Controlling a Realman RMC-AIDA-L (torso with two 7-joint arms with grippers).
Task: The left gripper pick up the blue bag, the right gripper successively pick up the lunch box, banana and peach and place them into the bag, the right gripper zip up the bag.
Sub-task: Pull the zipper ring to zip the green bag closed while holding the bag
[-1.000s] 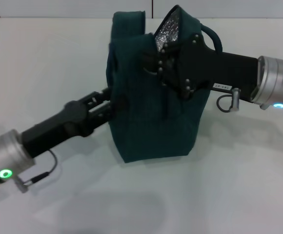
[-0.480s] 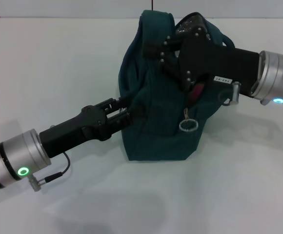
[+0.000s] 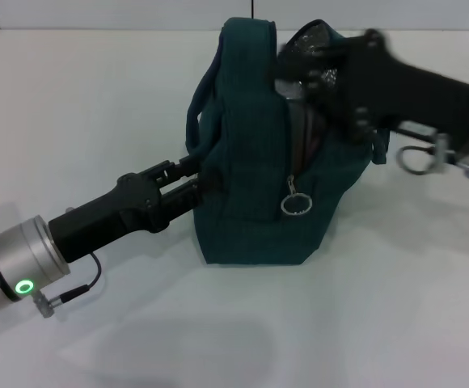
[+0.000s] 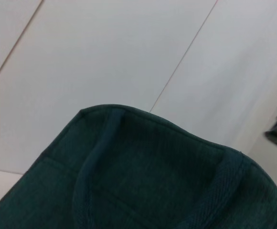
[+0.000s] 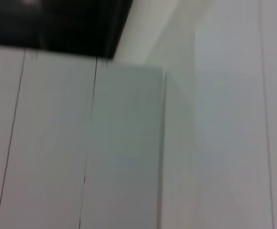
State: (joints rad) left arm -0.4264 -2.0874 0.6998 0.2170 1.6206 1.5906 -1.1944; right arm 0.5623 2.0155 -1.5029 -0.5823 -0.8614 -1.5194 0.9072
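Both end effectors hide their fingertips: left end effector (image 3: 192, 179) presses the blue bag (image 3: 251, 162) side, right end effector (image 3: 299, 69) blurs at its mouth; grip states unreadable.

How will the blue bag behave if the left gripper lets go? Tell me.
Likely floppy: the blue bag is soft fabric, creased where the left gripper meets its side. It may tip, standing tall on a narrow base. Its ring pull hangs loose and would swing.
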